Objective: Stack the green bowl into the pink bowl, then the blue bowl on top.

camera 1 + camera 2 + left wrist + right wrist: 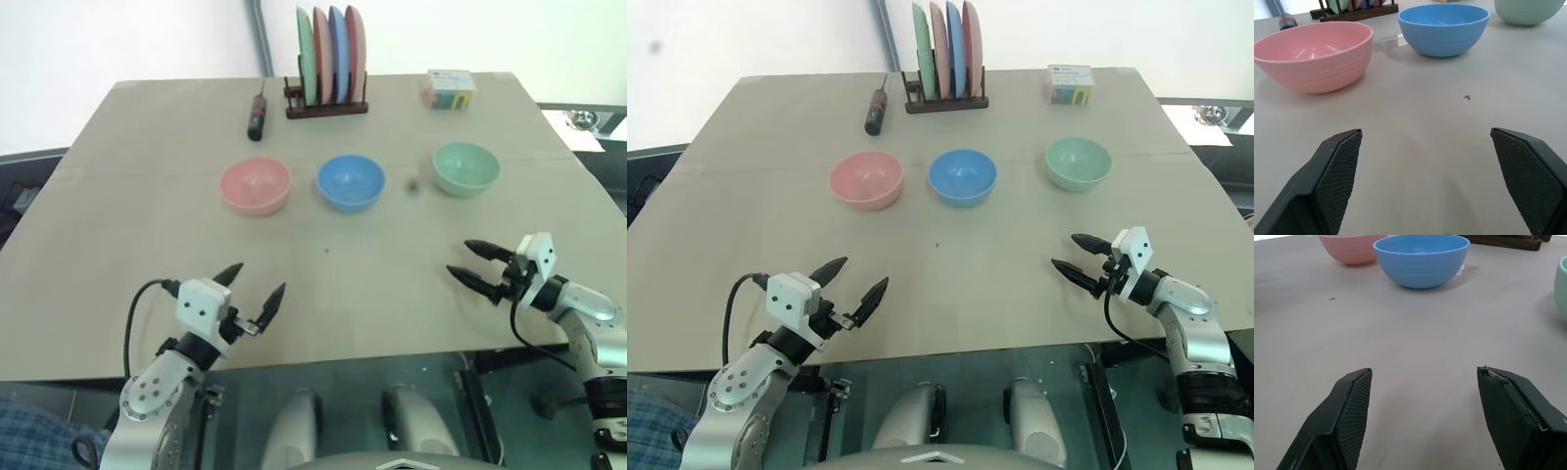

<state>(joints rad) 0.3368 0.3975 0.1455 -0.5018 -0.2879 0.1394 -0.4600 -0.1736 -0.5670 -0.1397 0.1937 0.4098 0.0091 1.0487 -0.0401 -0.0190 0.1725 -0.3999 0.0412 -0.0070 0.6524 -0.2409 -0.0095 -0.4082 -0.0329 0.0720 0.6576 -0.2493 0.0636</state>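
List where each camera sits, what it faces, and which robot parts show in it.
Left eye view: on the head, looking down over the table; both arms and the left gripper and right gripper show, jaws open.
Right eye view: beside it, same scene.
Left wrist view: low behind the left jaws, facing the pink bowl and blue bowl.
Right wrist view: low behind the right jaws, facing the blue bowl, the green bowl at the edge.
Shared: all four show the three bowls.
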